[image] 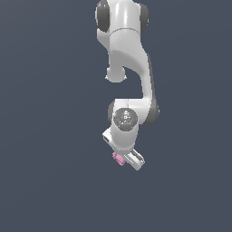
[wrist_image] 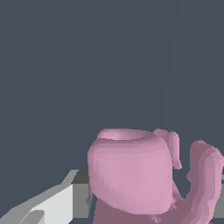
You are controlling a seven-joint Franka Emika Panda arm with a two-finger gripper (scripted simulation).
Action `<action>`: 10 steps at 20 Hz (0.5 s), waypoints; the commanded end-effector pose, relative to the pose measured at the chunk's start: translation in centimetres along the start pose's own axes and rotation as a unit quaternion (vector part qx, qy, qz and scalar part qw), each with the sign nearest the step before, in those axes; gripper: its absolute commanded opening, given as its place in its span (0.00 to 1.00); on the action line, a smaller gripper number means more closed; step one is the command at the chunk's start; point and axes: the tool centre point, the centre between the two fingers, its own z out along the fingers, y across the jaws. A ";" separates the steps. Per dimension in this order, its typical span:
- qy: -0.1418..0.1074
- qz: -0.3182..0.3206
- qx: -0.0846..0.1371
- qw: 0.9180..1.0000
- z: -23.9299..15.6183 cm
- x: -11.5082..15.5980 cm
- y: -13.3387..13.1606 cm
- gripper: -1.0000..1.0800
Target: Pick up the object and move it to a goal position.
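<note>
Exterior view: arm reaches down the frame from the top, wrist bent, gripper (image: pixel 128 158) tilted toward the exterior view's right. Pink object (image: pixel 119 158) sits at the jaws' tip, apparently clamped for carrying. No goal marker visible.

Wrist view: object (wrist_image: pixel 131 175) fills the lower frame, pressed against one white finger (wrist_image: pixel 52 205); jaws clenched on it, judging by contact.

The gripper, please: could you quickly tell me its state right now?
Gripper: jaws closed on the pink object, which fills the lower middle and right of the wrist view.
</note>
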 end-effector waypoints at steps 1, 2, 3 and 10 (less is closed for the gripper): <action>0.000 0.000 0.000 1.000 -0.4 0.8 -0.5 0.00; 0.000 0.000 0.000 1.000 -0.5 1.0 -0.7 0.00; 0.000 0.000 0.000 1.000 -0.6 1.3 -0.8 0.00; 0.000 0.000 0.000 1.000 -1.1 2.3 -1.5 0.00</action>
